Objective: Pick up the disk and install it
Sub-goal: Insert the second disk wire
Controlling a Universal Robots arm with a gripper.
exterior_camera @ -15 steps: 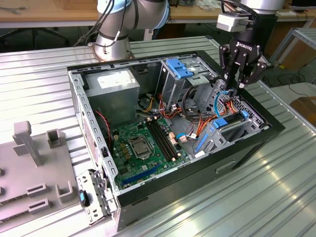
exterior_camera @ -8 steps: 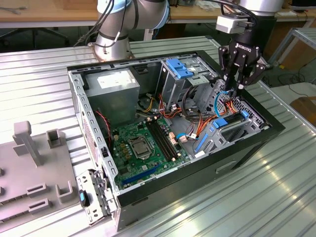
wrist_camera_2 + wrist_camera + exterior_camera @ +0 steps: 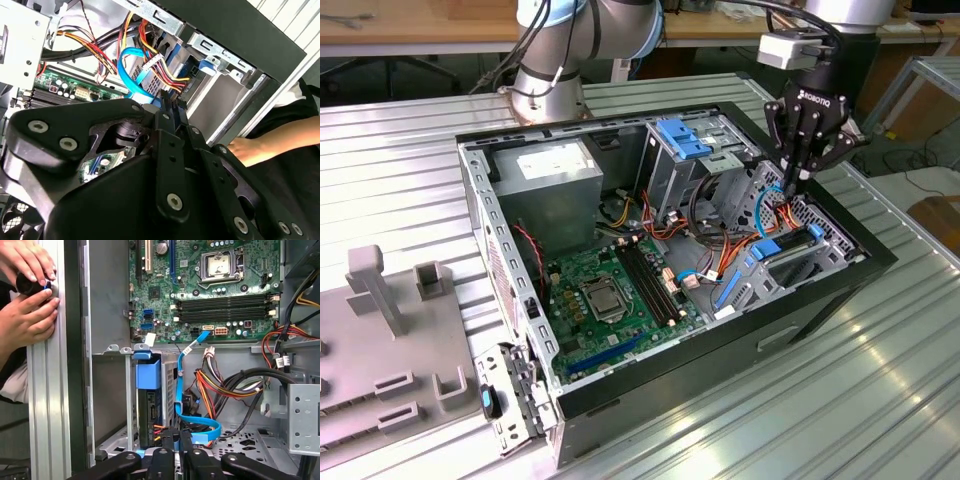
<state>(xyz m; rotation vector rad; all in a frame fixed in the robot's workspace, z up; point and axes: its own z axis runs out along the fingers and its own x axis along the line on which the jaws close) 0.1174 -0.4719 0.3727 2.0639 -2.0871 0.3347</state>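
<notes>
First wrist view has the disk sitting upright in its blue carrier inside the drive bay at the corner of the open computer case, just beside the blue data cable. The gripper hangs right over it with fingers nearly closed, most likely holding something thin. A person's hands rest on the metal table edge outside the case.

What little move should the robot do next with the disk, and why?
Probably lift the end effector slowly straight up a little. The disk already seems to sit upright in its bay. The nearly closed fingertips are right beside the blue cable and the coloured wires, which a sideways move might snag.
</notes>
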